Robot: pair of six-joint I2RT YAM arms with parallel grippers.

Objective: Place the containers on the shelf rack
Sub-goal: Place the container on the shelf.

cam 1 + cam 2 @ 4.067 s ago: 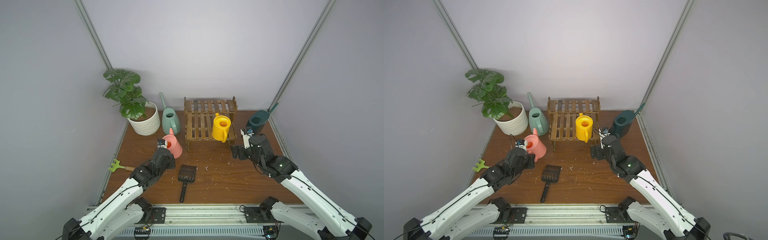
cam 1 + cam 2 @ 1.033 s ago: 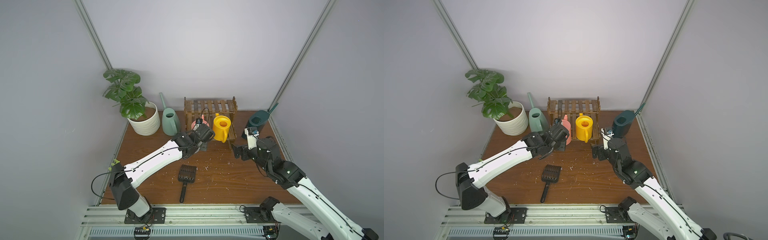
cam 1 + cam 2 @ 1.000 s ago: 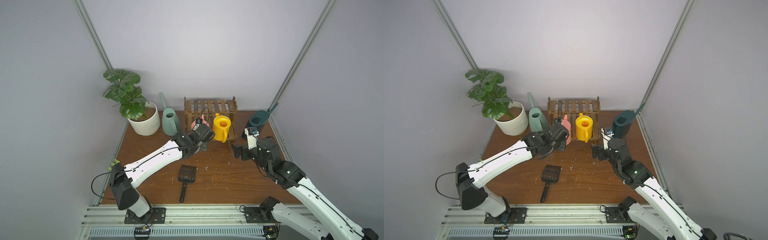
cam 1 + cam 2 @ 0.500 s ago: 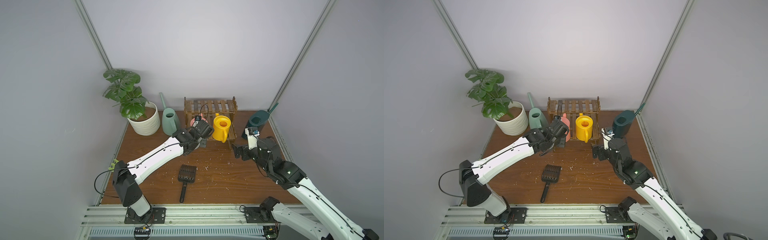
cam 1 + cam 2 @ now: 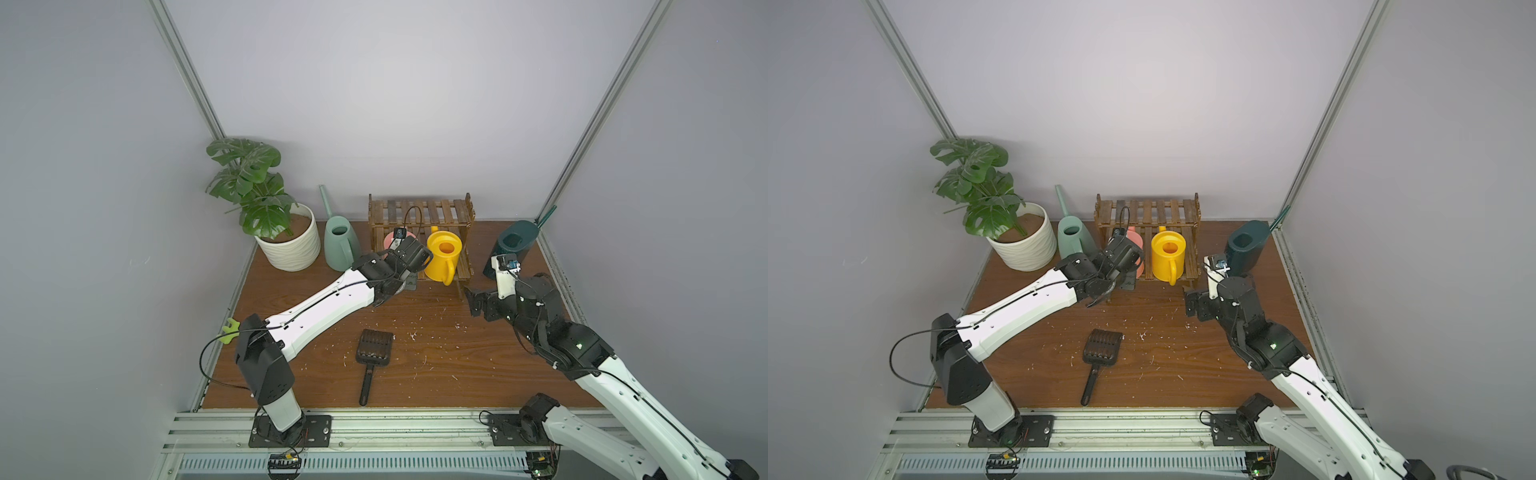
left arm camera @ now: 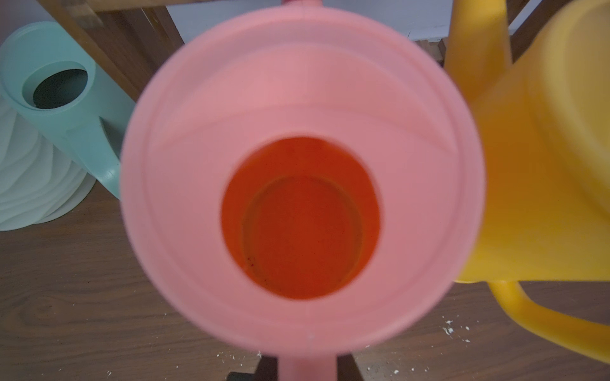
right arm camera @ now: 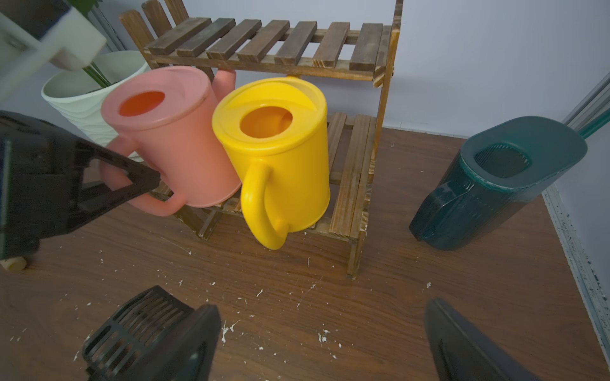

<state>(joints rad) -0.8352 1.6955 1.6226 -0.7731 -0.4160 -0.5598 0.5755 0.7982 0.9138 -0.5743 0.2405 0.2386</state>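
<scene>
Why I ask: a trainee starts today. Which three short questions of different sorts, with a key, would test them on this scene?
1. True or false: the yellow can stands on the lower tier of the shelf rack.
2. The left claw is shut on which thing? A) the handle of the pink can B) the black scoop C) the plant pot
3. Which two cans stand on the table, off the rack?
Key: 1 true. 2 A. 3 the mint-green can and the dark-teal can.
</scene>
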